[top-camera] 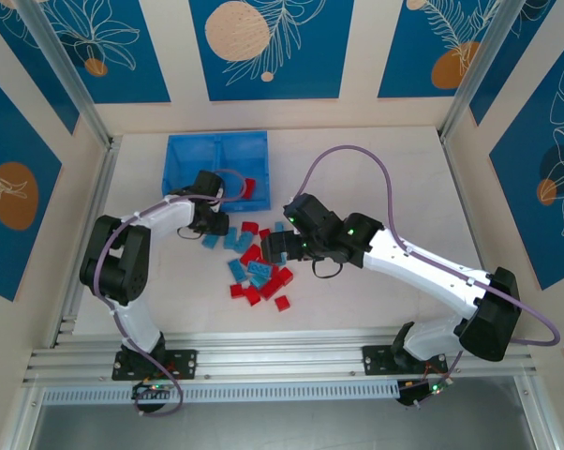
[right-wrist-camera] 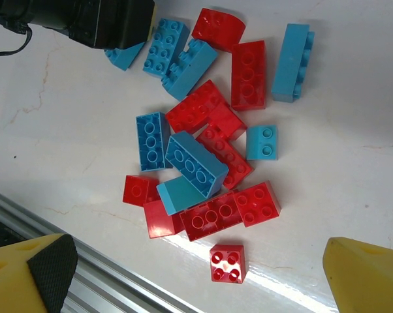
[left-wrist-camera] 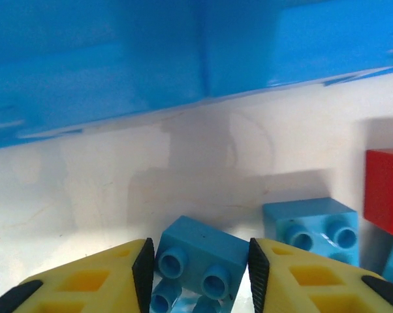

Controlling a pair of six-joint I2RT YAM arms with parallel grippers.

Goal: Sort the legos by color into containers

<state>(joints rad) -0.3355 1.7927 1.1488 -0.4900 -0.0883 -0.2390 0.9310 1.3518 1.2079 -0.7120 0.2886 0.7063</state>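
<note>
**Sorting station: left gripper part open around a blue brick, right gripper spread over the pile**

1. The white table (top-camera: 376, 178) carries all items. The blue bin (top-camera: 193, 155) sits at its far side, left of centre, and serves as the reference below.
2. The left arm (top-camera: 160, 217) reaches toward the bin's near wall. The right arm (top-camera: 423, 267) reaches in from the bin's near right.
3. The bin's two compartments lie side by side. One red brick (top-camera: 248, 187) is in the right compartment, by its near wall.
4. The legos (top-camera: 254, 267), red and light blue mixed, lie loose on the table in a heap just on the near side of the bin, below its right half.
5. The left gripper (left-wrist-camera: 200, 274) is low at the bin's near wall (left-wrist-camera: 118, 59), its jaws part open around a light blue brick (left-wrist-camera: 200, 257), studs toward the camera.
6. The right gripper (right-wrist-camera: 196, 267) hangs over the heap's far part, jaws spread wide, holding nothing.
7. A small red four-stud brick (right-wrist-camera: 227, 263) lies apart at the heap's edge farthest from the bin.
</note>
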